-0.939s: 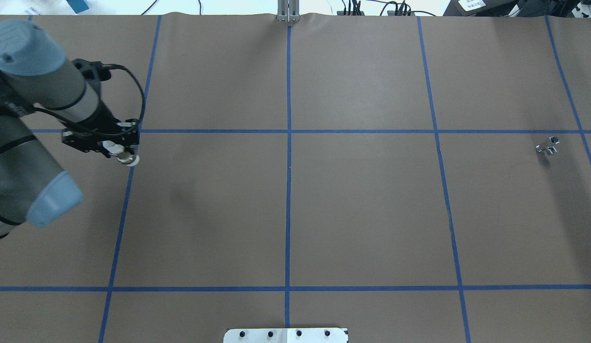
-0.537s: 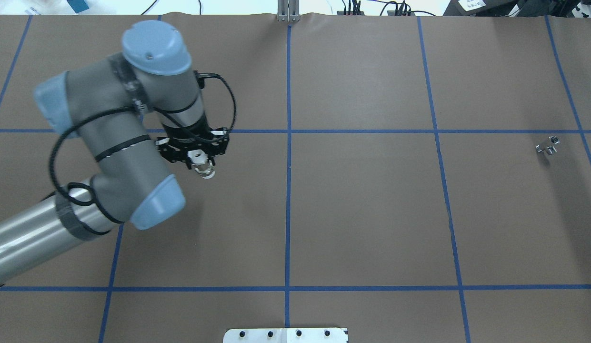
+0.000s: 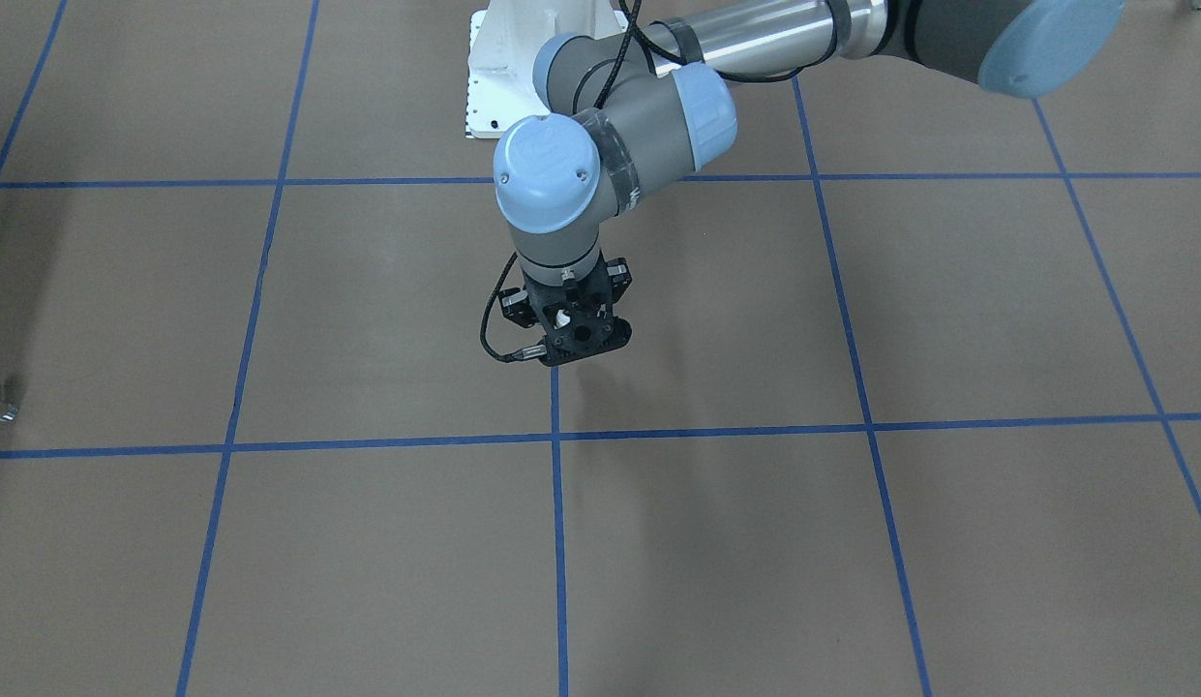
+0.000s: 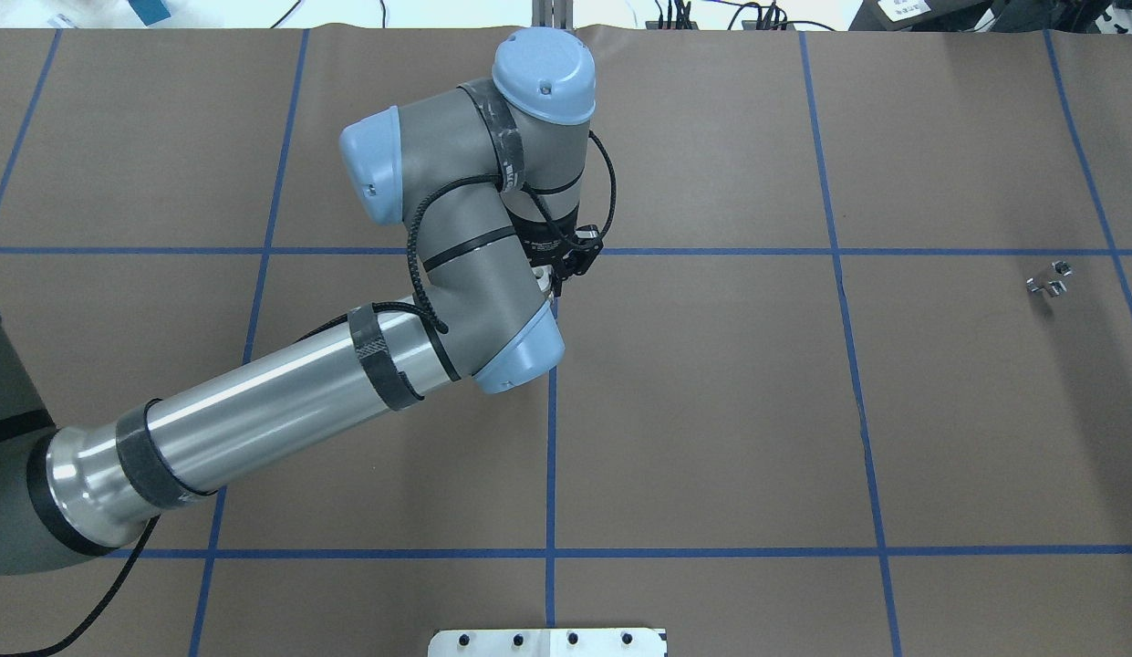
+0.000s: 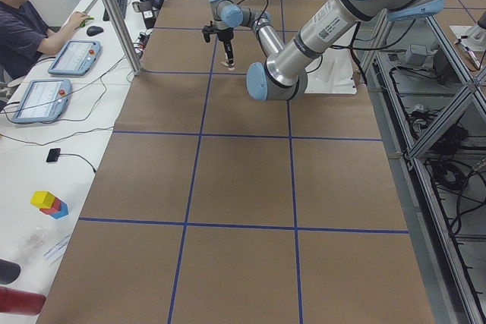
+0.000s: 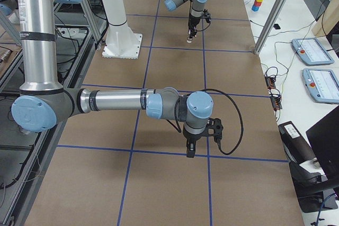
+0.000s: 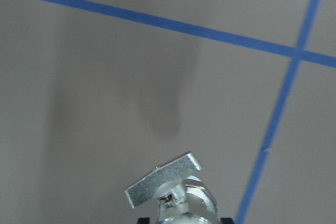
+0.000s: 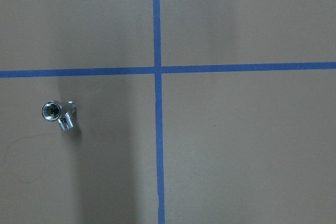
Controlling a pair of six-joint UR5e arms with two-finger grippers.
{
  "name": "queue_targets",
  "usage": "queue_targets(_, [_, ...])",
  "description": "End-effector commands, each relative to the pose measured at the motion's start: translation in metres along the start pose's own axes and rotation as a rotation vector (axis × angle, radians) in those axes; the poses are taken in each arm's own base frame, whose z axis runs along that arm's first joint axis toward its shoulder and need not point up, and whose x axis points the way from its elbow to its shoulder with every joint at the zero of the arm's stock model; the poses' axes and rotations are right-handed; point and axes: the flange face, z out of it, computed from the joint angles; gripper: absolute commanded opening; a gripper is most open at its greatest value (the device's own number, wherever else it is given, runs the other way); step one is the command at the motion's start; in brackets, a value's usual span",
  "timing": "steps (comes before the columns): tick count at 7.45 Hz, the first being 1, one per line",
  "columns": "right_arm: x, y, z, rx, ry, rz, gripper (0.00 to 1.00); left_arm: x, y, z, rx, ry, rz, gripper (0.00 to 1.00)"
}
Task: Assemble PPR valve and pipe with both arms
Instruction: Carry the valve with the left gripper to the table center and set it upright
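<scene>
the ppr valve [image 7: 173, 192] is held clear of the table at the bottom centre of the left wrist view. its flat lever tab [image 7: 163, 179] is turned towards the camera, and its shadow is thrown on the cover higher in the frame. it is clamped in the left gripper [image 3: 569, 331], which is seen near the centre of the front-facing view, just above a crossing of tape lines. the pipe [image 8: 60, 115], a small chrome stub with a threaded end and a dark bore, is left lying loose at the left middle of the right wrist view, well apart from the valve. the right gripper [image 6: 190, 151] is shown only in the right side view, hanging over the table, and whether its fingers are apart or together cannot be told.

a slip is judged the chief risk: the pipe is small, shiny and rounded, so it could be rolled away or squeezed out when grasped. the valve could be twisted in the grip when the parts are pushed together, and a tilted thread could be jammed.

the table [image 4: 711, 411] is covered in a brown sheet marked into squares by blue tape [image 4: 711, 251]. a white bolted pedestal [image 3: 503, 68] is seen at the top of the front-facing view. a desk with tablets [image 5: 72, 57] and a seated person [image 5: 23, 20] are found at the upper left of the left side view.
</scene>
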Motion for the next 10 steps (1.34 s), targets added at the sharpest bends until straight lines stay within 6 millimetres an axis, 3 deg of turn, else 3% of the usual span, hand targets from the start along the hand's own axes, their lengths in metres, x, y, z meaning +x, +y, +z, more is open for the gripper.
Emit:
queue_targets(1, [-0.001, 0.000, -0.001, 0.002, -0.003, -0.002, 1.00, 0.007, -0.012, 0.012, 0.027, 0.006, 0.003, 0.00])
queue_targets(10, [0.002, -0.001, 0.003, -0.007, -0.008, 0.007, 1.00, 0.014, -0.001, 0.033, 0.022, 0.001, -0.001, 0.00])
